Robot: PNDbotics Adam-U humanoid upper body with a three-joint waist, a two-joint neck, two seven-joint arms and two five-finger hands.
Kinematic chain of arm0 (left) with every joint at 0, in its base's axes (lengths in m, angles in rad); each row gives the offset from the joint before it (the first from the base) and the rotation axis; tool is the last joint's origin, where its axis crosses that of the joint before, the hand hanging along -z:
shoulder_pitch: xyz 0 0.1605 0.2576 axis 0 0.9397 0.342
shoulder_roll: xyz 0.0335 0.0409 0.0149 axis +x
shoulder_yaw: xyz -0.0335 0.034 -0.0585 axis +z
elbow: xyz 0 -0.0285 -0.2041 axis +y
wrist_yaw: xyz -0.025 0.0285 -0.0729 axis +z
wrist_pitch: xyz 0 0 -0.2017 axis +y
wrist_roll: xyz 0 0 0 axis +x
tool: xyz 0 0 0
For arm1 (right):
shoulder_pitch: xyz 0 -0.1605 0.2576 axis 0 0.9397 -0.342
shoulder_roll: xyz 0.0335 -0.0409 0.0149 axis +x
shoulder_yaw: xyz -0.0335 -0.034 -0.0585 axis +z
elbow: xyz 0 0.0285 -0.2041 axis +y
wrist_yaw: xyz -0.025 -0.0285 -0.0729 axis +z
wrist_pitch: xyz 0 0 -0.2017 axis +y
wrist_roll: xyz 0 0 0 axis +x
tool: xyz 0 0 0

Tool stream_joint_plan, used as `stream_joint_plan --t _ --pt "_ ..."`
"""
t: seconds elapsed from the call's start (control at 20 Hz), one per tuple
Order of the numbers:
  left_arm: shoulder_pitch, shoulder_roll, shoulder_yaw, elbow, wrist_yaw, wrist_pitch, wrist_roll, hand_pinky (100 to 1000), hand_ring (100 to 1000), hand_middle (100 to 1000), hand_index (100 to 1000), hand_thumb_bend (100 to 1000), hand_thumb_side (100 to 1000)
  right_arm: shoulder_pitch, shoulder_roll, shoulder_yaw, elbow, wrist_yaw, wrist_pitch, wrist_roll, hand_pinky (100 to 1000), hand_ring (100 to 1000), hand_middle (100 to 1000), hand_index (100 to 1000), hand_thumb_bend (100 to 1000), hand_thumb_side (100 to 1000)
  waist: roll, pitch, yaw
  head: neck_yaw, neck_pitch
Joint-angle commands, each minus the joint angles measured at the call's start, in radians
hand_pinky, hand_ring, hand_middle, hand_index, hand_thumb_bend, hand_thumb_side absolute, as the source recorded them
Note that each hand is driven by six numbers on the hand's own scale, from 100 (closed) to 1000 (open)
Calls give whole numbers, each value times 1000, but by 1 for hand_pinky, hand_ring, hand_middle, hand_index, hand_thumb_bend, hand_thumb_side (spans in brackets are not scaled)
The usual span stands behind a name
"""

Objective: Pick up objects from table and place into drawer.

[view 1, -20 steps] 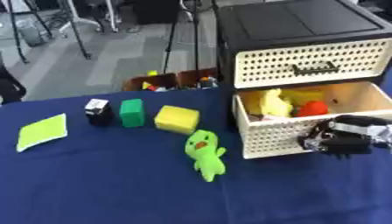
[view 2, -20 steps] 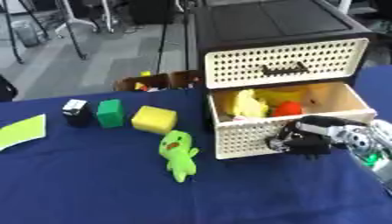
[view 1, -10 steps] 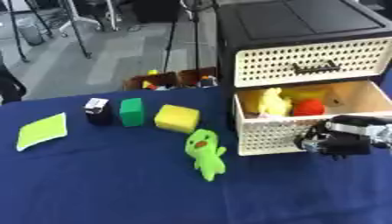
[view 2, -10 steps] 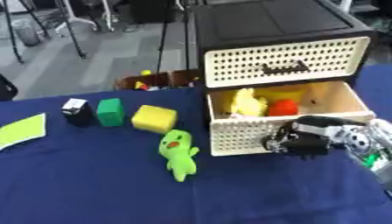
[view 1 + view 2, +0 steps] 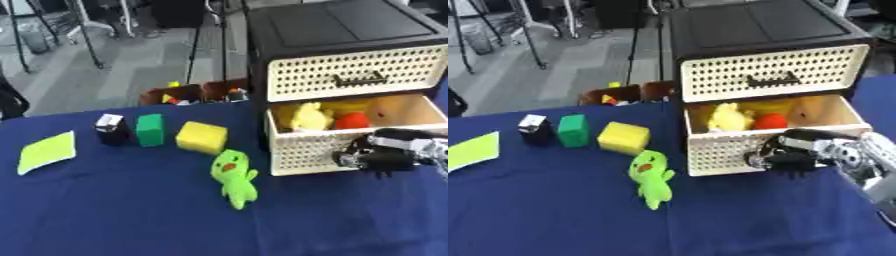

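A black cabinet (image 5: 341, 30) has its lower cream drawer (image 5: 306, 150) pulled open. Inside lie a yellow plush (image 5: 308, 116) and a red round thing (image 5: 353, 120). My right hand (image 5: 789, 155) hangs at the drawer's front wall, fingers curled, nothing visibly held. On the blue table (image 5: 122, 210) lie a green plush duck (image 5: 233, 176), a yellow block (image 5: 201, 137), a green block (image 5: 150, 129), a small black and white box (image 5: 111, 128) and a lime flat sheet (image 5: 45, 151). My left hand is out of view.
Behind the table's far edge stands a brown box (image 5: 197, 92) with small coloured things. Tripod legs (image 5: 87, 40) stand on the grey floor beyond. The drawer juts out over the table's right side.
My right hand has stayed at the drawer's front, shifting only slightly. The things on the table have not moved.
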State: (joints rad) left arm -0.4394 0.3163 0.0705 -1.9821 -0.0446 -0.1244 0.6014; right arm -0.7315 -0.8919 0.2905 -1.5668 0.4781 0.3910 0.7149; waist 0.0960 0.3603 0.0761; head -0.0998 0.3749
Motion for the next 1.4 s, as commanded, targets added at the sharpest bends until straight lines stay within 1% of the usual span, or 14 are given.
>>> stream_joint_plan --t 0.05,0.7,0.95,1.4 --pt "-3 15 2 -18 4 -1 -6 517 634 628 825 424 984 -17 -4 3 47 34 -6 -5 535 763 802 814 218 972 -3 -19 3 -4 -14" --pt "1 11 -1 -18 11 -1 -15 514 633 628 825 416 988 -77 42 -4 170 87 -44 -35 545 772 819 821 220 976 0 -9 14 -9 -29" --pt "3 10 -1 -18 13 0 -18 514 632 628 825 414 989 -94 54 -6 196 96 -60 -47 549 778 825 831 218 980 0 -6 19 -14 -35" --pt "1 6 -3 -18 18 -1 -25 515 633 628 825 410 990 -126 81 -11 265 139 -81 -75 556 789 839 840 221 983 1 -3 33 -22 -49"
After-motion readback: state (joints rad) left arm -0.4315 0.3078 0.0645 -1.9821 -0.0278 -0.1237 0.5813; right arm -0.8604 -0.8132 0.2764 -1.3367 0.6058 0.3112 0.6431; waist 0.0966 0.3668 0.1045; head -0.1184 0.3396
